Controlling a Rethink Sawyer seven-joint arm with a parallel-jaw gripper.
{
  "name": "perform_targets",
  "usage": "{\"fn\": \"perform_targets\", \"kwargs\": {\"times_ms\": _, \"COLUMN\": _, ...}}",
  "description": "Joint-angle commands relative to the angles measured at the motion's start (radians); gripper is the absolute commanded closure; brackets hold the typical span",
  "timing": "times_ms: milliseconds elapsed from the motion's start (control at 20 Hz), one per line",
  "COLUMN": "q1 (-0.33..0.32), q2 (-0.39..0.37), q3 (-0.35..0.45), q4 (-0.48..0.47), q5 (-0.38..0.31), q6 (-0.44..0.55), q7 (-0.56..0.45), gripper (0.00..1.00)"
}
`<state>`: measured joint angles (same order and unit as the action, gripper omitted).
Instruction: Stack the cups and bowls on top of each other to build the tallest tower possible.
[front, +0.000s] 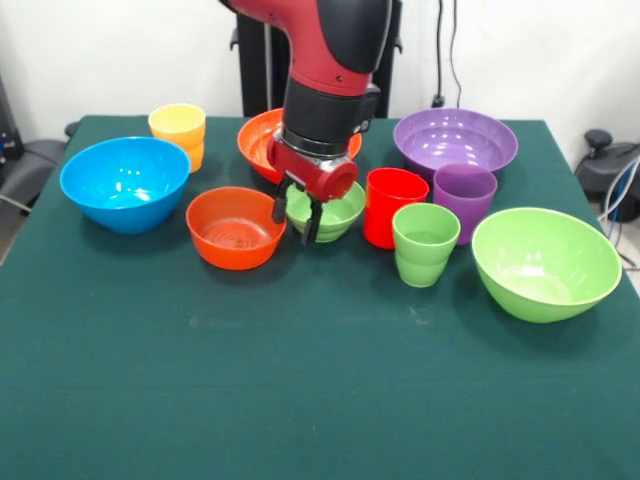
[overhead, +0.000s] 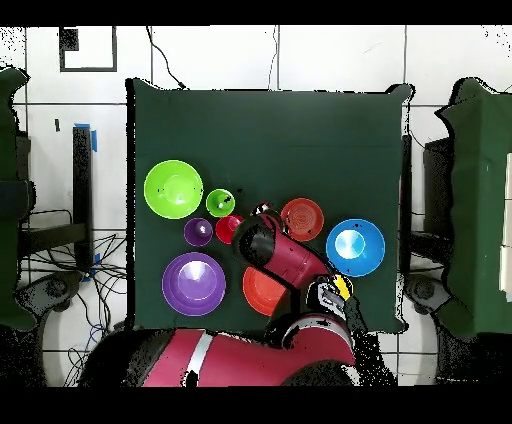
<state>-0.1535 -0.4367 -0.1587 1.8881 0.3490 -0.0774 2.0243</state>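
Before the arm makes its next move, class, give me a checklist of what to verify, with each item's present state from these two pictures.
1. Gripper over the small green bowl: ok, it hangs at the bowl's near rim.
2. Fingers open: ok, a gap shows between them.
3. Bowl gripped: not ok, nothing is held.
4. Small orange-red bowl clear of the fingers: cannot tell, it sits very close.
5. Red cup upright: ok.
6. Tower started: not ok, every piece stands singly on the table.
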Motion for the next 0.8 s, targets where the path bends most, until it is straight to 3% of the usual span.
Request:
{"fn": "perform_targets", "kwargs": {"times_ms": 50, "q1": 0.044, "q2": -0.006, "q3": 0.079, "q4": 0.013, "q5": 0.034, "q6": 0.072, "q7": 0.191, "gripper": 0.0}}
{"fn": "perform_targets", "kwargs": {"times_ms": 800, "q1": 0.035, "q2": -0.113, "q3": 0.038, "q4": 0.06, "q5": -0.044, "q6": 0.143, "q7": 0.106, "gripper": 0.0}}
